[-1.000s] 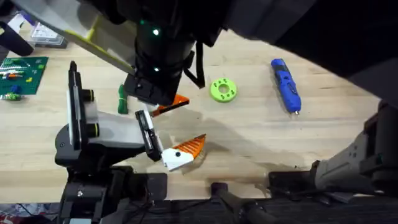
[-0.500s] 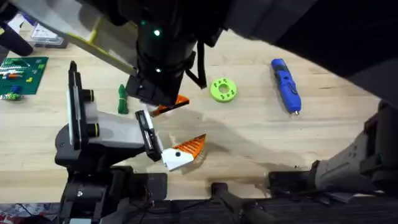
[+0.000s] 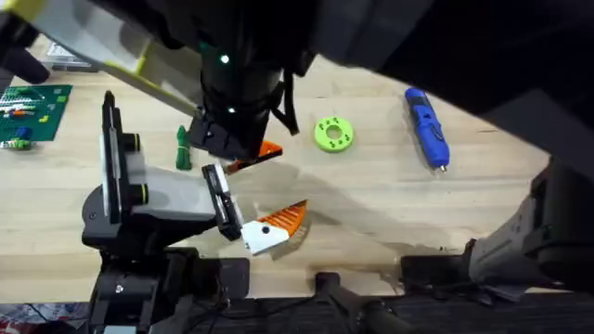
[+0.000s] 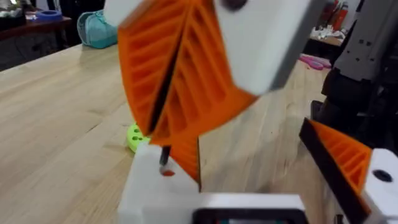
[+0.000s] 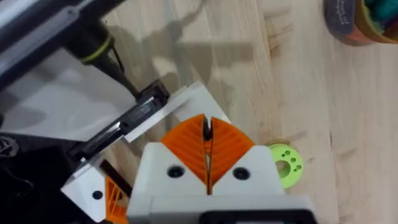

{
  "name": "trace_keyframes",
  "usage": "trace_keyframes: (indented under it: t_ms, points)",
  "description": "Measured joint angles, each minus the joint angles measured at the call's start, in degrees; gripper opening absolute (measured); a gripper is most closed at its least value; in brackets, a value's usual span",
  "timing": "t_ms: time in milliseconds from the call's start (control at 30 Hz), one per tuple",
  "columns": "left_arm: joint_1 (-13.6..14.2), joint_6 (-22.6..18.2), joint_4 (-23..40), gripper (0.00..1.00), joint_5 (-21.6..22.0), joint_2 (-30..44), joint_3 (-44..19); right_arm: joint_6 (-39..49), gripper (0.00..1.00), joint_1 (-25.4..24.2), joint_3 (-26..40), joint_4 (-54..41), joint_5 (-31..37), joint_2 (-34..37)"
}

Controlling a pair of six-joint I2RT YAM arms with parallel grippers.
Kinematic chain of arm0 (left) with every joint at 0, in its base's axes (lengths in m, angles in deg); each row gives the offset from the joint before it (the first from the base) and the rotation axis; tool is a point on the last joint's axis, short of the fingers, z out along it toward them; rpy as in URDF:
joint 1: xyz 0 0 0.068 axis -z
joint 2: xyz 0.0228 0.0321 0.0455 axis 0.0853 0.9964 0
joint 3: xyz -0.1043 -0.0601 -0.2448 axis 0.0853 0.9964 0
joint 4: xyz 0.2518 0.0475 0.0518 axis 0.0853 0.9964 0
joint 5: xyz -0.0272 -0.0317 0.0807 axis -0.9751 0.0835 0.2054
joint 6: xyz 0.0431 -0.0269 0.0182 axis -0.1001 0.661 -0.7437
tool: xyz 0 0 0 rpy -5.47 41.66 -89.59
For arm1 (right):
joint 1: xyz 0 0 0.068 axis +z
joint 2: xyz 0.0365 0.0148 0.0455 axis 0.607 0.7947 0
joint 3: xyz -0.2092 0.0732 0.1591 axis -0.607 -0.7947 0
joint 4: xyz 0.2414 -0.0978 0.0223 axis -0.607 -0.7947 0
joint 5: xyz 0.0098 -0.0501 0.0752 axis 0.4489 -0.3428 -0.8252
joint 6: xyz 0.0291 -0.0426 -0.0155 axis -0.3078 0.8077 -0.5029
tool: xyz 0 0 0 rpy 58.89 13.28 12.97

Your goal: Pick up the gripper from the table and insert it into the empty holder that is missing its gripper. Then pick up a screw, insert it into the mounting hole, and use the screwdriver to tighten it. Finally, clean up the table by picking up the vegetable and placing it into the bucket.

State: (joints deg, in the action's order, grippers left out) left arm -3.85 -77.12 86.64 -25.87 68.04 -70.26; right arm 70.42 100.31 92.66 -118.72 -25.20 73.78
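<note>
1. Left pincer [image 3: 243,156]: wide open.
2. Holder [image 3: 162,199]: just beside the left pincer, black end plate nearest its tips. A second gripper [image 3: 278,223] sits at the plate's far end.
3. Vegetable [image 3: 182,148]: on the table [image 3: 371,195], close beside the left pincer, opposite the disc.
4. Green disc [image 3: 333,134]: near, beyond the left pincer.
5. Screwdriver [image 3: 427,125]: well apart, past the disc.
6. Right pincer [image 5: 207,140]: pads pressed together, a small dark item at the tip seam, kind unclear. It hangs above the holder's plate, with the disc beside it.
7. Bucket [image 5: 357,22]: well apart from the right pincer.
</note>
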Motion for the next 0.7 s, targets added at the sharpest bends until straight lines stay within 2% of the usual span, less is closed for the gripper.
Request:
trace_keyframes:
  t_ms: [700]
  points:
    - [0.0, 0.4, 0.0, 0.986, 0.1, 0.0, 0.0, 0.2, 0.01, 0.0, 0.0, -0.9, 0.0, 0.5]
